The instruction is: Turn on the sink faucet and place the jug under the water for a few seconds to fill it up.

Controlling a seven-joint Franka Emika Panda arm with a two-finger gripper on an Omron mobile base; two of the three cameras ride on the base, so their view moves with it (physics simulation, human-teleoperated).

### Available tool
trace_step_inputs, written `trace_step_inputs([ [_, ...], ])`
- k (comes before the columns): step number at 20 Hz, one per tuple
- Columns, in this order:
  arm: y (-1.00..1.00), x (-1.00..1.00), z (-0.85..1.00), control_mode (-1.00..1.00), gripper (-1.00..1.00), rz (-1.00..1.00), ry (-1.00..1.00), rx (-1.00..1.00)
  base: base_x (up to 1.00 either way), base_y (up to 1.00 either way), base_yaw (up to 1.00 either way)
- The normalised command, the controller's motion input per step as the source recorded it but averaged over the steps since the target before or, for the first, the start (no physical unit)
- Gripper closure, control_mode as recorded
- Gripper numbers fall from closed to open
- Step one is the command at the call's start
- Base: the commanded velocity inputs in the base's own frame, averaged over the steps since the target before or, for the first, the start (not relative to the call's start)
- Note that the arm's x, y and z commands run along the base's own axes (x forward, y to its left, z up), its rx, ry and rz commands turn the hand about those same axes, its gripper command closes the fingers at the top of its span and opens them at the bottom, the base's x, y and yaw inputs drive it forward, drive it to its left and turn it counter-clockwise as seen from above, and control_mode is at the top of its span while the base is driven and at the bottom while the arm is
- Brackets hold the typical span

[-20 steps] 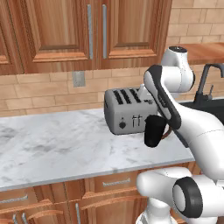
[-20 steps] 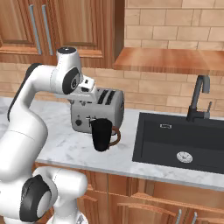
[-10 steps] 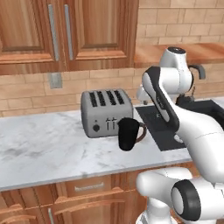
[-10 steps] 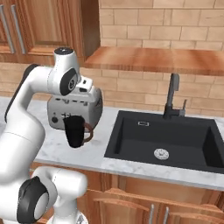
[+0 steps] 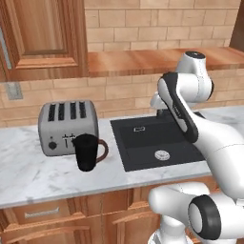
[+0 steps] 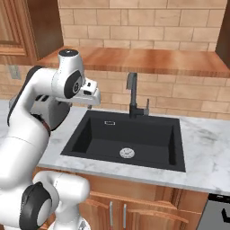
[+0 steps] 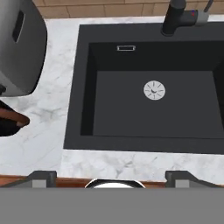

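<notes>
The white marble counter [image 5: 33,176] runs across the scene under a brick wall, with a wooden ledge [image 6: 148,60] above the sink and wooden cabinets [image 5: 43,33] to the left. The black sink [image 6: 134,143] is set into the marble; its basin holds nothing but the round silver drain [image 6: 127,153], and its floor looks dry. The white arm [image 5: 190,109] rises in front of the sink's near side.

The left base view shows the silver four-slot toaster [image 5: 66,125] on the counter left of the sink, with the black jug [image 5: 87,151] standing upright just in front of its right end, its brown loop handle [image 5: 103,150] turned toward the sink. In the right base view the arm hides the jug and most of the toaster.

The right base view shows the dark gooseneck sink faucet [image 6: 132,96] at the back edge of the basin, its small side lever [image 6: 146,106] to the right; the arm covers it in the left base view. No stream falls from the spout.

The hand view looks down into the basin, with the faucet base [image 7: 177,17] at the top and the toaster's end [image 7: 19,48] and a sliver of the jug handle [image 7: 13,118] at the left. The hand [image 7: 111,177] hangs in front of the counter's front edge, fingers [image 7: 41,177] spread wide with nothing between them, well apart from the jug.
</notes>
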Motion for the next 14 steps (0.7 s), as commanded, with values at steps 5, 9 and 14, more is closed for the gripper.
trace_step_inputs([
  [5, 0.0, 0.0, 0.0, 1.0, -1.0, 0.0, 0.0, 0.0, 0.0, -0.54, 0.0],
  [9, 0.0, 0.0, 0.0, 1.0, -1.0, 0.0, 0.0, 0.0, 0.0, -0.42, 0.0],
  [14, 0.0, 0.0, 0.0, 1.0, -1.0, 0.0, 0.0, 0.0, 0.02, -0.48, 0.0],
])
